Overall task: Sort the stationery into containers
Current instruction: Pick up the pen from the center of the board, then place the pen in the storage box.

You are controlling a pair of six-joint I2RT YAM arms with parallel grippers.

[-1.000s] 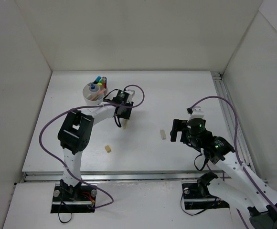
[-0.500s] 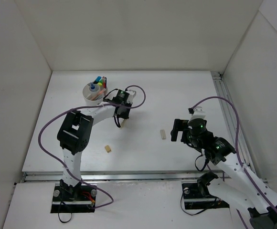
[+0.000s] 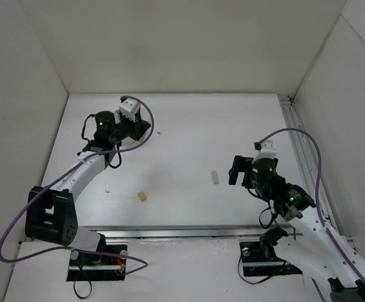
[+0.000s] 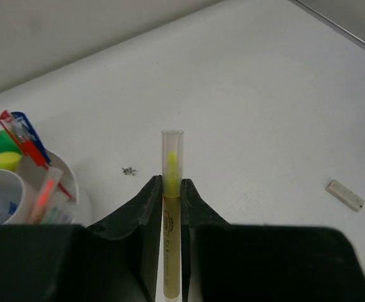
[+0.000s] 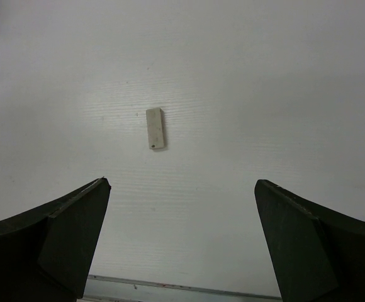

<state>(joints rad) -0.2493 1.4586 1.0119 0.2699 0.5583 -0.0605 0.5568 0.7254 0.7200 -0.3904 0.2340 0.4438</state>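
Observation:
My left gripper is shut on the cream stick, which has a clear cap and a yellow tip pointing forward. The white bowl is just left of it, holding red and blue pens, highlighters with green and blue ends, and the white-blue tube. In the top view the left gripper is at the back left and the arm hides the bowl. My right gripper is open and empty, with a pale eraser on the table ahead of it. A beige eraser lies near the front.
White walls close the table on three sides. A metal rail runs along the right edge. A small dark speck lies on the table beside the bowl. The pale eraser also shows in the left wrist view.
My left arm has swung back and to the left, carrying the cream stick off the table to beside the bowl. My right gripper has barely shifted.

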